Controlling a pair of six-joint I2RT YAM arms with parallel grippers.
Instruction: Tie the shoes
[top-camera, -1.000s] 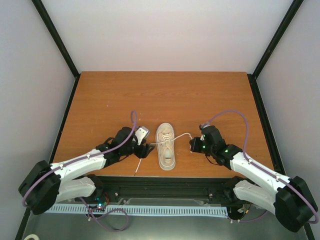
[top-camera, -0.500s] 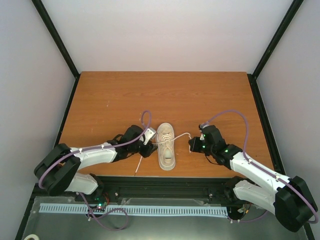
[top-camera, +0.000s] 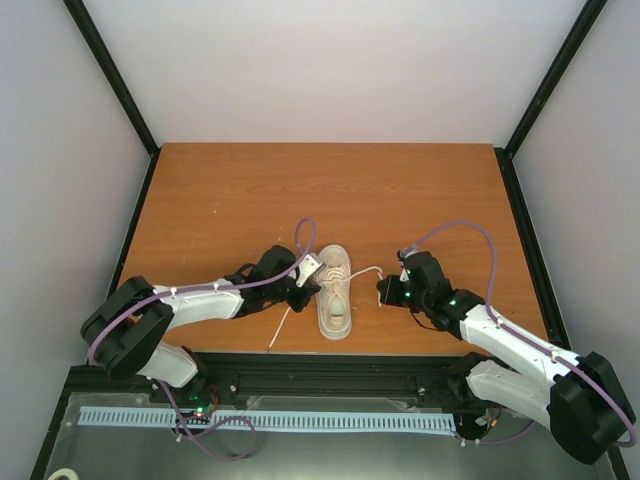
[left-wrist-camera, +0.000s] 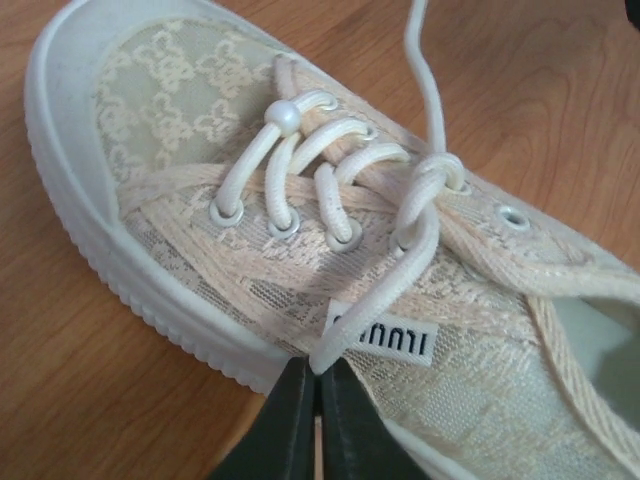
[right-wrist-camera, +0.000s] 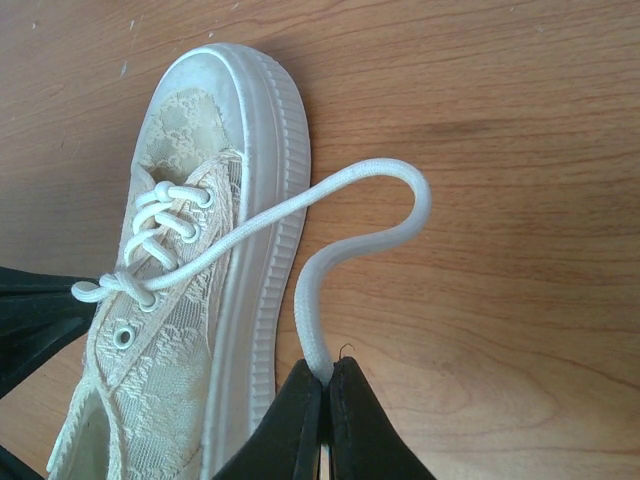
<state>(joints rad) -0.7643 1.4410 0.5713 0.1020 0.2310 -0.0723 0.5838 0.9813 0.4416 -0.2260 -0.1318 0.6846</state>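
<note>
The cream shoe (top-camera: 335, 292) lies on the wooden table, toe pointing away from the arm bases. My left gripper (top-camera: 312, 285) presses against its left side. In the left wrist view the gripper (left-wrist-camera: 318, 370) is shut on the left lace (left-wrist-camera: 400, 270), pinching it just below the knot beside the shoe (left-wrist-camera: 170, 120). The lace's loose tail (top-camera: 279, 326) trails toward the near edge. My right gripper (top-camera: 383, 292) stays right of the shoe. Close up, this gripper (right-wrist-camera: 325, 375) is shut on the right lace (right-wrist-camera: 390, 175), which curves back to the shoe (right-wrist-camera: 200, 330).
The shoe sits close to the table's near edge (top-camera: 330, 352), with the black base rail just beyond it. Bare wooden table (top-camera: 330, 190) stretches behind the shoe. Black frame posts and pale walls enclose the sides.
My left arm has reached right, up to the shoe's side, and its jaws have closed on the left lace. The right arm and its lace have stayed put.
</note>
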